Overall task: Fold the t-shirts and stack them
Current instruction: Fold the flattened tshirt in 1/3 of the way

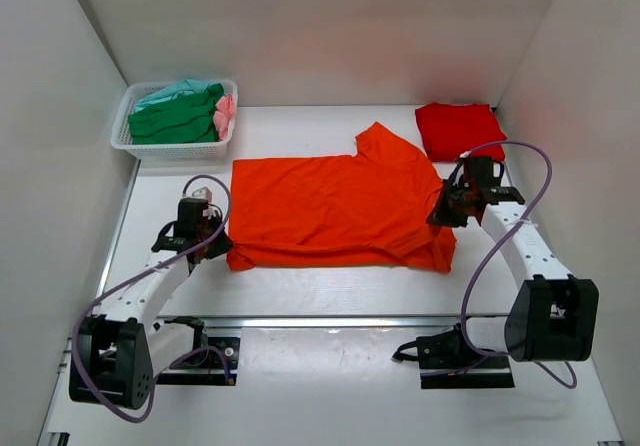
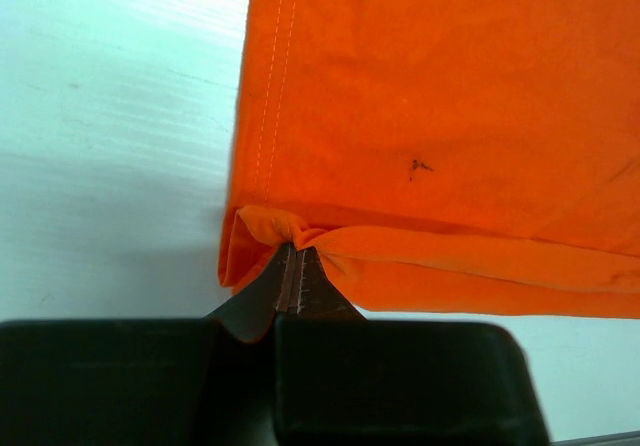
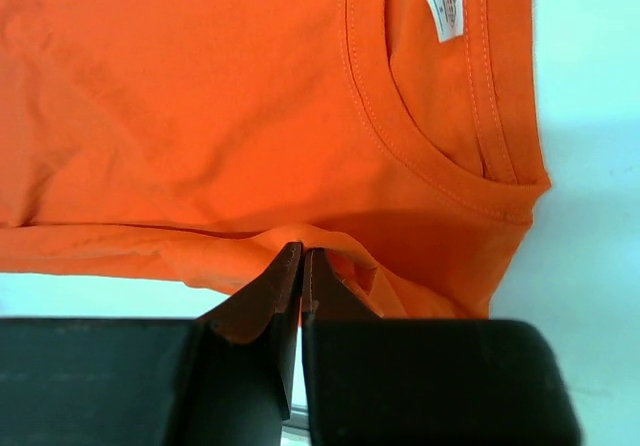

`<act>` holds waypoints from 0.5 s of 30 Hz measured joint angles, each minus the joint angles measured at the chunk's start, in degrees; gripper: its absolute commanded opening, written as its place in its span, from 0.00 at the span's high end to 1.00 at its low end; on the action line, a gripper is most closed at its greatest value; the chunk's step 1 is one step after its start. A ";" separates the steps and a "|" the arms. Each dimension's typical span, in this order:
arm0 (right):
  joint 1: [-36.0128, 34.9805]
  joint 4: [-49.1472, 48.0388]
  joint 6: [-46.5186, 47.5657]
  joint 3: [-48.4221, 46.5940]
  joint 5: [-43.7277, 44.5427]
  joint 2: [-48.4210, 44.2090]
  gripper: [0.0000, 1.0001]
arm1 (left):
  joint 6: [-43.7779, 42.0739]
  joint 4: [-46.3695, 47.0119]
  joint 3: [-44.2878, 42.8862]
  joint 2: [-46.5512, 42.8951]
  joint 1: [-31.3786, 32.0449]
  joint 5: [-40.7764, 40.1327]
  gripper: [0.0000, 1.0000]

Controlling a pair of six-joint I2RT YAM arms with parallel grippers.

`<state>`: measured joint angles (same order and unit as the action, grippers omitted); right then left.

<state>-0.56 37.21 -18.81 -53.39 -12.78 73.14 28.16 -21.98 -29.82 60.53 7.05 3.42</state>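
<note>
1. The orange t-shirt (image 1: pixel 335 211) lies spread flat in the middle of the table (image 1: pixel 320 291). Its collar end points to the right and its hem end to the left. One sleeve sticks out on the far side, and the near long edge is doubled over on itself.
2. The left gripper (image 2: pixel 297 271) is at the shirt's near left corner. Its jaws are pressed together with a small bunch of the orange cloth pinched between them, right by the stitched hem (image 2: pixel 270 86).
3. The right gripper (image 3: pixel 302 266) is at the shirt's near right end, just beside the collar (image 3: pixel 440 166). Its jaws are likewise closed tight on a fold of the orange fabric. A white label (image 3: pixel 442 8) shows inside the neck.
4. A red t-shirt (image 1: pixel 458 129), already folded into a neat square, sits just beyond the orange shirt's far right corner, close to the sleeve.
5. Off the orange shirt's far left corner stands a white mesh basket (image 1: pixel 175 150). It holds a green tee (image 1: pixel 180 116), with a teal one (image 1: pixel 170 92) behind it and a pink one (image 1: pixel 226 114) at its right side.
</note>
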 measured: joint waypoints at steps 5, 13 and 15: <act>0.00 -0.90 1.22 -0.90 0.00 2.58 1.00 | -2.05 0.46 -2.43 2.99 -0.04 0.48 1.00; 0.00 -2.25 4.11 -6.03 -0.22 7.96 1.00 | -9.22 -0.24 -11.02 13.05 -0.07 2.71 1.00; 0.00 -2.40 4.94 -7.06 -0.37 9.46 1.00 | -10.73 -0.76 -12.41 14.95 0.11 3.32 0.98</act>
<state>-0.56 34.81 -13.87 -60.45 -13.15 82.61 17.43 -22.74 -42.24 75.48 7.16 6.74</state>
